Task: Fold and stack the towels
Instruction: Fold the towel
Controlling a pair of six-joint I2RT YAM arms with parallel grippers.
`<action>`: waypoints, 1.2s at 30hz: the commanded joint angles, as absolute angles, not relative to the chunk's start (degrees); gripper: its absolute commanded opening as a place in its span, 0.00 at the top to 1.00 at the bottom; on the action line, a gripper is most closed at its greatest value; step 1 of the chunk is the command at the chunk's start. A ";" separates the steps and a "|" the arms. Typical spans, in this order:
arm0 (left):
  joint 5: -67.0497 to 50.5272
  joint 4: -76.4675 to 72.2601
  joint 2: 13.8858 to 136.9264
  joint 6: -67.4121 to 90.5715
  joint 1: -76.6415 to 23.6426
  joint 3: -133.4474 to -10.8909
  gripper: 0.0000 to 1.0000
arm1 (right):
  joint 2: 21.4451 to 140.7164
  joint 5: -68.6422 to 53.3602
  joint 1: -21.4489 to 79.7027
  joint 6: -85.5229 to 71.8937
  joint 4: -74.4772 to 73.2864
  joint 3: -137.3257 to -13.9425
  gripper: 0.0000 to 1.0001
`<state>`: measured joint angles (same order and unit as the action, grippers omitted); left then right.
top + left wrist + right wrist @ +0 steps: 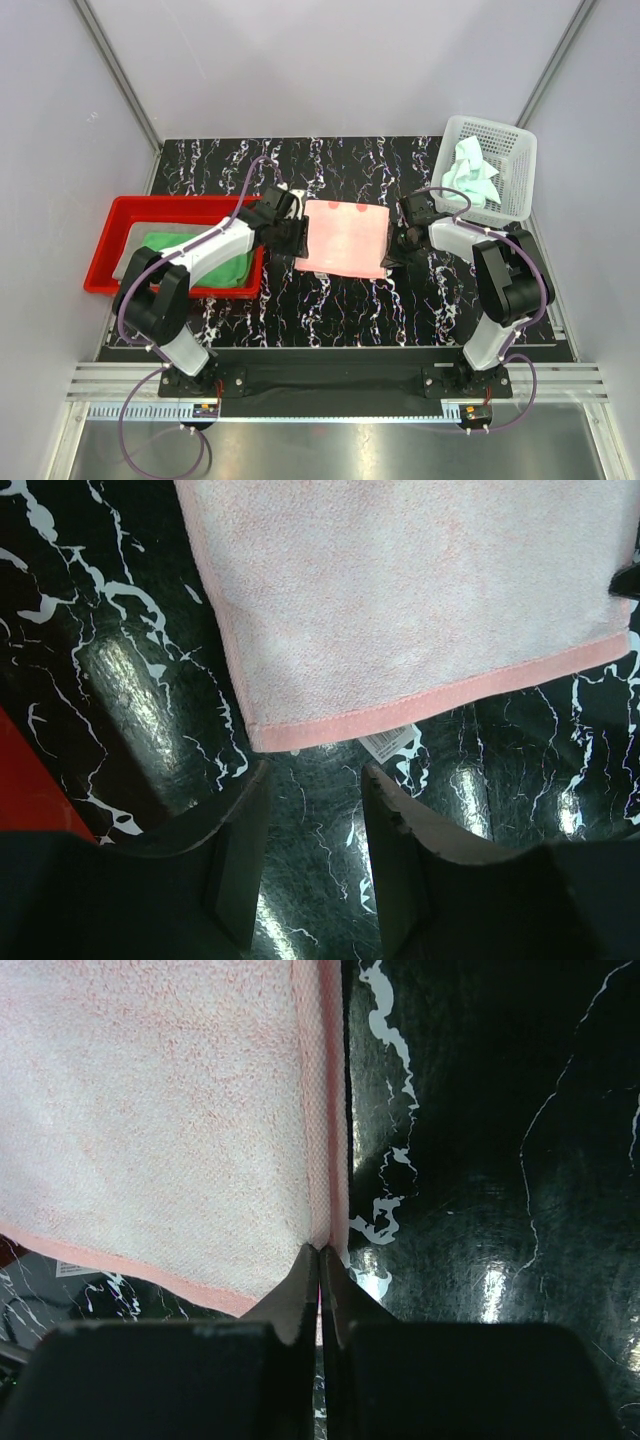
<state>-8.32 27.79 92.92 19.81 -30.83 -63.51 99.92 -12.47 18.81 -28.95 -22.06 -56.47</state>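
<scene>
Salmon-pink towel (pixel 345 238) spread on the bench (pixel 340 310) beside the red tray (pixel 180 204), with one end effector clamped on its edge.

The towel lies flat on the black marbled bench, just right of the tray. The right end effector (pixel 320 1265), on the towel's side away from the tray, has its fingers pinched together on the hemmed edge near a corner. The left end effector (pixel 315 820), between tray and towel, is parted and holds nothing, just short of the hem where a white label (pixel 385 742) pokes out. Inside the tray a bright green towel (pixel 205 262) lies on a grey towel (pixel 133 255). Well right of the tray, a pale mint towel (pixel 470 172) sits crumpled in the white basket (pixel 520 168).
</scene>
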 commanded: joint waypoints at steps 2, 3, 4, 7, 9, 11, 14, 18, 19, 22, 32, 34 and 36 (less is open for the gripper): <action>-6.59 26.98 91.49 22.67 -30.76 -62.67 0.55 | 98.00 -10.28 19.25 -28.30 -22.76 -56.51 1.00; -6.33 27.07 92.10 23.20 -30.76 -62.58 0.55 | 98.17 -10.63 19.25 -28.39 -22.59 -56.51 1.00; -5.81 27.16 92.46 23.55 -30.76 -62.40 0.55 | 98.26 -10.98 19.25 -28.56 -22.50 -56.43 0.98; -4.57 27.25 93.69 24.61 -30.76 -61.79 0.55 | 98.17 -12.03 19.25 -28.92 -21.71 -55.99 0.84; -3.43 26.46 94.13 25.31 -30.76 -60.74 0.56 | 98.00 -12.39 19.25 -29.09 -21.80 -55.72 0.81; -3.16 25.93 95.00 25.84 -30.76 -60.21 0.57 | 97.65 -12.48 19.34 -29.18 -21.45 -55.20 0.80; -3.60 25.23 96.93 26.28 -30.67 -60.29 0.58 | 97.47 -12.48 19.25 -29.09 -21.01 -54.76 0.82; -4.39 24.26 98.96 27.24 -30.50 -60.12 0.59 | 97.21 -12.22 19.25 -28.74 -20.92 -54.49 0.91; -4.57 23.82 99.23 27.16 -30.50 -59.86 0.59 | 97.12 -12.22 19.25 -28.74 -21.00 -54.49 0.92; -5.45 22.24 100.02 27.42 -29.97 -59.68 0.59 | 97.03 -12.04 19.25 -28.48 -20.83 -54.14 0.94; -9.93 20.48 102.04 26.63 -27.51 -59.15 0.70 | 97.29 -12.04 19.25 -27.95 -20.65 -54.23 0.96; -10.37 20.57 102.13 26.54 -27.51 -59.24 0.73 | 97.38 -12.04 19.25 -28.04 -20.74 -54.32 0.96; -10.81 20.65 102.30 26.28 -27.51 -59.41 0.81 | 97.38 -11.95 19.25 -28.04 -20.74 -54.49 0.97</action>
